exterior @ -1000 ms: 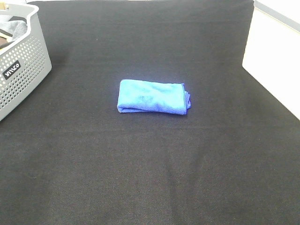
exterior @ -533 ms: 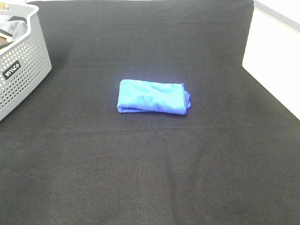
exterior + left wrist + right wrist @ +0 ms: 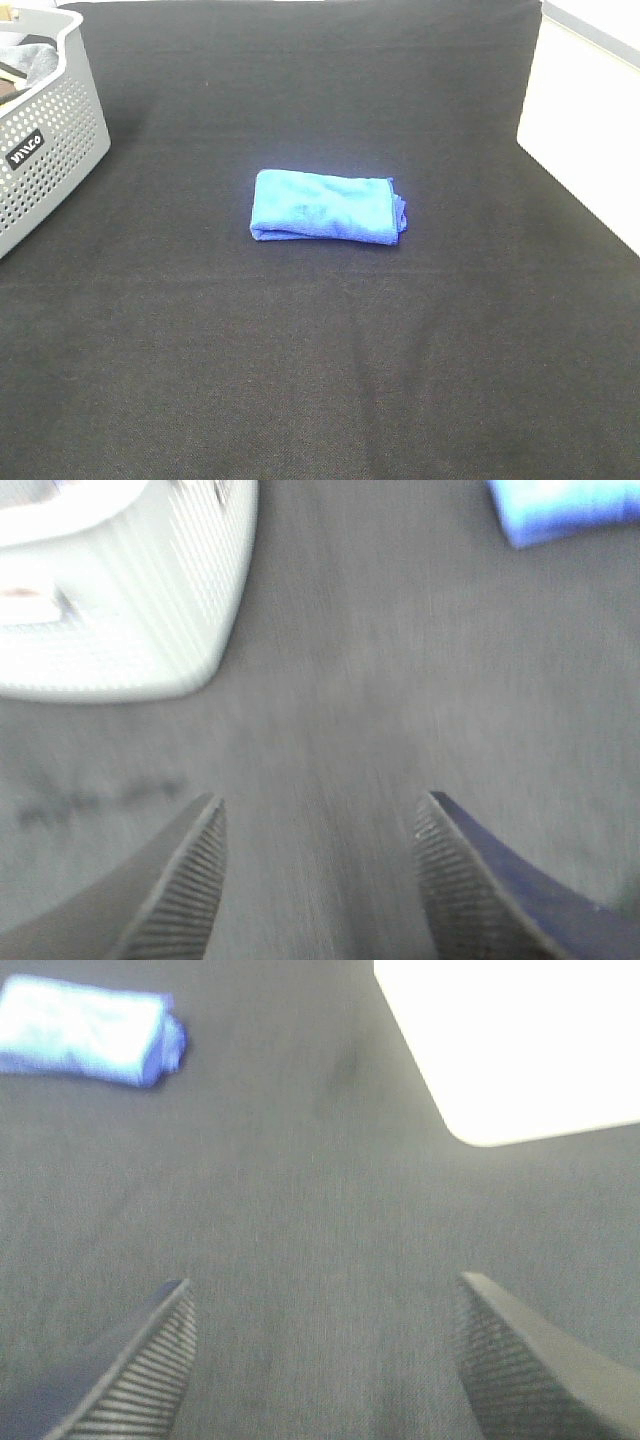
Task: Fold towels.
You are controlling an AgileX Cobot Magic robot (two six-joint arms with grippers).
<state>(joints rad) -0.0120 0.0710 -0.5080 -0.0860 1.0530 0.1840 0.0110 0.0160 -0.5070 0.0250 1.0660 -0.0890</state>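
- Towel (image 3: 325, 206), bright blue, was seen folded into a compact rectangle near the middle of the black cloth-covered table (image 3: 320, 360), with its layered edges stacked at the end toward the right of the exterior high view.
- No gripper or arm was seen touching the towel, and none appeared in the exterior high view.
- A perforated grey basket (image 3: 50, 150) was placed at the far left corner of the table, well apart from the towel; some grey fabric was visible inside it.
- The left gripper (image 3: 320, 880) was held above bare table with its ribbed fingers (image 3: 190, 880) spread wide and nothing between them; the basket and a corner of the towel were visible beyond it.
- The right gripper (image 3: 325, 1360) was likewise held wide apart over bare table, nothing gripped, with the towel lying well away from it.
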